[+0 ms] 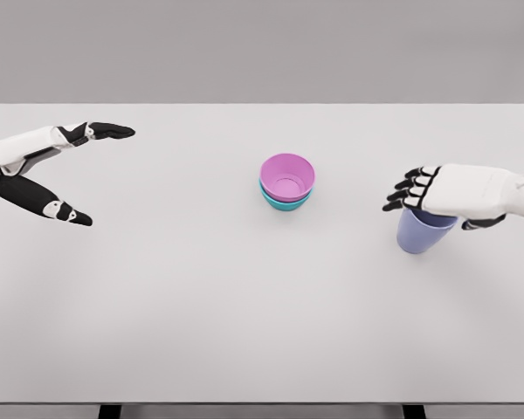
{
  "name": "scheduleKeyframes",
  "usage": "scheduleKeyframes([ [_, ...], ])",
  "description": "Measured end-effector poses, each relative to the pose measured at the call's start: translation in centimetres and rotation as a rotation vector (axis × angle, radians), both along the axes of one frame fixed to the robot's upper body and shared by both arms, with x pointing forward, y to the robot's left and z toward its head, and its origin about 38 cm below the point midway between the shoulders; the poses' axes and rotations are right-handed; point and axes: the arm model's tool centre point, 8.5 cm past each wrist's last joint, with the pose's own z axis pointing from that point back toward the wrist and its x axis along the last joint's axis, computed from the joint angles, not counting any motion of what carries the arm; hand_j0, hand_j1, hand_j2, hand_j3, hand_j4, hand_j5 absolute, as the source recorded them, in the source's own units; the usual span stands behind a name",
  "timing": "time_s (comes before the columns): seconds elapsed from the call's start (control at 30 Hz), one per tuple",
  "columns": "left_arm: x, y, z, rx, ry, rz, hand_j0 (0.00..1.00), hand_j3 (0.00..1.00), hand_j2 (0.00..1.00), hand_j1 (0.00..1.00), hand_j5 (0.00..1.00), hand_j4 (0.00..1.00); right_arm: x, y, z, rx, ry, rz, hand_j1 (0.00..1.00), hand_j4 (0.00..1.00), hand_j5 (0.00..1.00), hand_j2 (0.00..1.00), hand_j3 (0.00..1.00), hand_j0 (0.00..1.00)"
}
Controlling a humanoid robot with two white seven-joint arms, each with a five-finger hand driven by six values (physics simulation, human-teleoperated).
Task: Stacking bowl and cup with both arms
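A pink bowl [287, 178] sits nested inside a teal bowl [285, 203] near the middle of the white table [201, 305]. A lavender cup [422, 232] stands to the right of them. My right hand [409, 190] hovers over the cup's top, palm down, its black fingers curled slightly and pointing left; whether it touches the cup is not clear. My left hand [100, 175] is at the far left, well away from the bowls, with thumb and fingers spread wide and nothing between them.
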Motion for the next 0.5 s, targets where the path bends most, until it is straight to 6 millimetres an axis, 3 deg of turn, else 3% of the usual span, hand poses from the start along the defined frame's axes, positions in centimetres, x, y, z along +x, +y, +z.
scheduleKeyframes([
  [0.4,0.1,-0.39,-0.15,-0.011,0.0,-0.007,1.0,1.0,1.0,1.0,1.0,1.0,0.5,-0.33,-0.45,-0.007,0.009,-0.016,1.0,1.0,1.0,1.0,1.0,1.0],
  [0.5,0.12,-0.49,-0.18,-0.013,0.0,-0.008,1.0,1.0,1.0,1.0,1.0,1.0,0.59,-0.33,-0.3,-0.008,0.005,-0.016,0.88,0.88,0.88,0.88,0.88,0.88],
])
